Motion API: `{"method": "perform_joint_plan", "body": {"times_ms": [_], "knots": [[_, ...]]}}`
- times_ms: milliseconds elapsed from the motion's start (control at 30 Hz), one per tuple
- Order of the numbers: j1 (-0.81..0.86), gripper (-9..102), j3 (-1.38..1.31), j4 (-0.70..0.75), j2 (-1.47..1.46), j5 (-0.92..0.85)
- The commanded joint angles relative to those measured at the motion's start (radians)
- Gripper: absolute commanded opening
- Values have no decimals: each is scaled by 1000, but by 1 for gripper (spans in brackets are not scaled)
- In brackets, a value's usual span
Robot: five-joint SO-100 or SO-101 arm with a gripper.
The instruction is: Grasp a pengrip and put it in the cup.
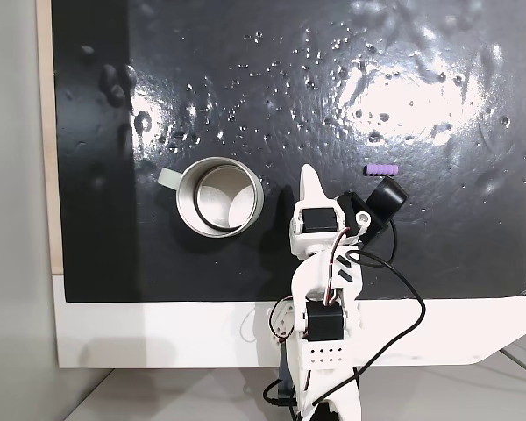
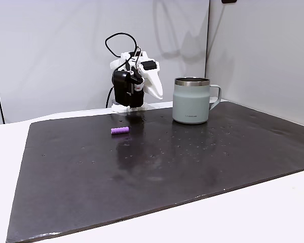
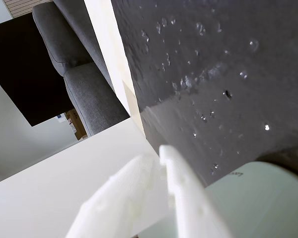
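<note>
The pengrip (image 1: 383, 168) is a tiny purple ribbed cylinder lying on the black mat, to the right of and just beyond the arm in a fixed view from above. From the front, the pengrip (image 2: 120, 130) lies left of the cup (image 2: 191, 100). The silvery cup (image 1: 219, 195) stands upright left of the arm, with its handle tab (image 1: 168, 178) pointing away from the arm. My gripper (image 1: 309, 173) is folded back near the base between cup and pengrip, touching neither. In the wrist view the white fingers (image 3: 156, 156) are together with nothing held, and the cup's pale wall (image 3: 260, 198) is at lower right.
A wet, glossy black mat (image 1: 272, 79) covers most of the white table (image 1: 158, 333). The arm's black cable (image 1: 403, 298) loops beside the base. A grey sofa (image 3: 84, 89) lies beyond the table edge in the wrist view.
</note>
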Motion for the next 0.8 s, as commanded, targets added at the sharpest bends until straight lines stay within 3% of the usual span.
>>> {"method": "perform_joint_plan", "body": {"times_ms": [0,500,767], "knots": [[-43,0,54,3,11,-49],[-32,0,31,8,11,-67],[29,0,-239,236,0,-87]]}}
